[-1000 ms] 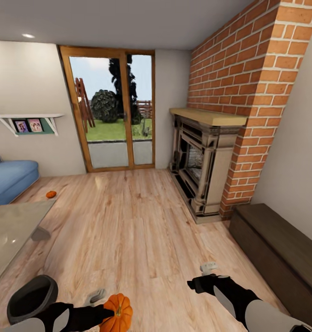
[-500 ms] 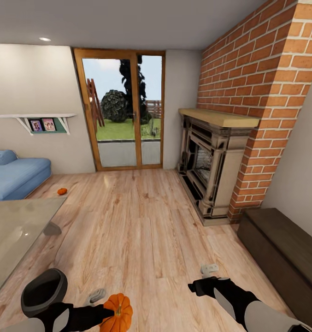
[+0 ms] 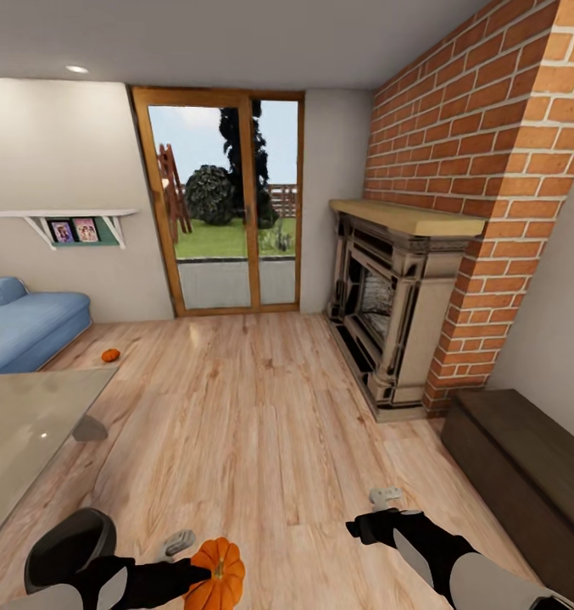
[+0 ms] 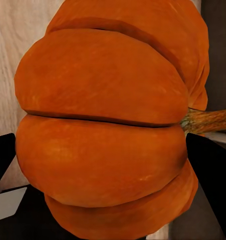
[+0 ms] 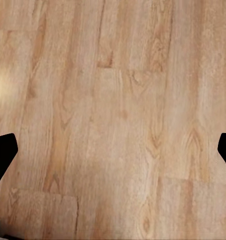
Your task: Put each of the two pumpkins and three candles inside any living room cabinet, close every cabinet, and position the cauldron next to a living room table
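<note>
- Gripping a bright-orange ribbed pumpkin (image 3: 215, 575), the left gripper (image 3: 203, 574) sits at the bottom of the head view, its black fingers clamped on the fruit's sides; in the left wrist view the pumpkin (image 4: 107, 125) bulges between two dark finger pads (image 4: 210, 175), its brownish stem sticking out sideways.
- The right gripper (image 3: 373, 527) hovers over the pale wood plank floor (image 3: 253, 407) with nothing between its fingers; in the right wrist view the black fingertips (image 5: 2, 150) stand far apart at either edge, bare planks between them.
- A short grey stubby part of the left gripper shows beside its black fingers, close to the held pumpkin.
- Another small grey part shows on the right gripper.
- The matte black round cauldron (image 3: 69, 546) stands on the floor beside the left arm, near the corner of the low table with the glossy grey top (image 3: 24, 424), its wide mouth facing up.
- The long low dark-brown wood cabinet (image 3: 524, 466) runs along the wall on the right, beside the right arm, and looks shut from this angle.
- A second small orange pumpkin (image 3: 110, 355) rests on the floor well away, past the table's far end and near the blue sofa (image 3: 24, 322).
- Farther off, a stone-framed fireplace with a wooden mantel (image 3: 397, 313) stands against the red brick chimney wall (image 3: 473, 152), and a wood-framed glass door (image 3: 227, 203) gives onto a garden.
- A white wall shelf (image 3: 62, 219) with small pictures hangs above the sofa.
</note>
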Robot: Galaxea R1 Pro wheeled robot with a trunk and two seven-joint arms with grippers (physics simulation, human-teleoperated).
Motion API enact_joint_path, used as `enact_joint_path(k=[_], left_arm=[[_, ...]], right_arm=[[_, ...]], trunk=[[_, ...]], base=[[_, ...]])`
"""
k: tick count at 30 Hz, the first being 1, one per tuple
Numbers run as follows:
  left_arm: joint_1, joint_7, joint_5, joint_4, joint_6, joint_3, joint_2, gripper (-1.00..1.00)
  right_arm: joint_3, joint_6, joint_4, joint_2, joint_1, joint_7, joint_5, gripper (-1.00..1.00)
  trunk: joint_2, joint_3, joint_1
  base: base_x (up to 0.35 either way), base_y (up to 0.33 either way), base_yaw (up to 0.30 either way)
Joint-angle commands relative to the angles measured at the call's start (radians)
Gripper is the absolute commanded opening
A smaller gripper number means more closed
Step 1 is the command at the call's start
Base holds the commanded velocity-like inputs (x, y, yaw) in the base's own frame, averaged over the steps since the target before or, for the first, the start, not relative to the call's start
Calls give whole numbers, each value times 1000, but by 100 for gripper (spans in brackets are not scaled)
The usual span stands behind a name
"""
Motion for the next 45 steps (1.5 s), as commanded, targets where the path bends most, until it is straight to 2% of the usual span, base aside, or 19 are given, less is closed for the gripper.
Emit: enact_joint_path(k=[1, 4, 19, 33, 35, 36, 37, 45], left_arm=[[0, 2, -2, 0, -1, -3, 0, -100], [0, 3, -2, -1, 0, -3, -1, -100], [0, 8, -3, -1, -1, -3, -1, -100], [-1, 4, -3, 1, -1, 2, -1, -100], [-28, 3, -4, 1, 3, 8, 0, -100], [-99, 4, -2, 2, 8, 9, 0, -100], [-113, 5, 2, 1, 9, 12, -1, -100], [-127, 4, 7, -1, 9, 48, 0, -100]], right_arm=[[0, 0, 0, 0, 0, 0, 0, 100], [0, -1, 0, -1, 0, -1, 1, 100], [0, -3, 0, 0, 2, -2, 0, 100], [0, -3, 0, -1, 2, -2, 1, 100], [0, -3, 0, -1, 2, -2, 1, 100], [-1, -3, 0, -3, 2, -2, 1, 100], [-1, -3, 0, -3, 2, -3, 1, 100], [-2, -3, 0, -9, 2, -4, 0, 100]], trunk=[[0, 0, 0], [0, 0, 0], [0, 0, 0], [0, -5, 0], [0, -6, 0], [0, -6, 0], [0, -6, 0], [0, -9, 0]], base=[[72, 0, 0], [9, 0, 0], [328, 0, 7], [335, 0, 254], [335, 0, 278], [335, 0, 278], [335, 0, 278], [335, 0, 278]])
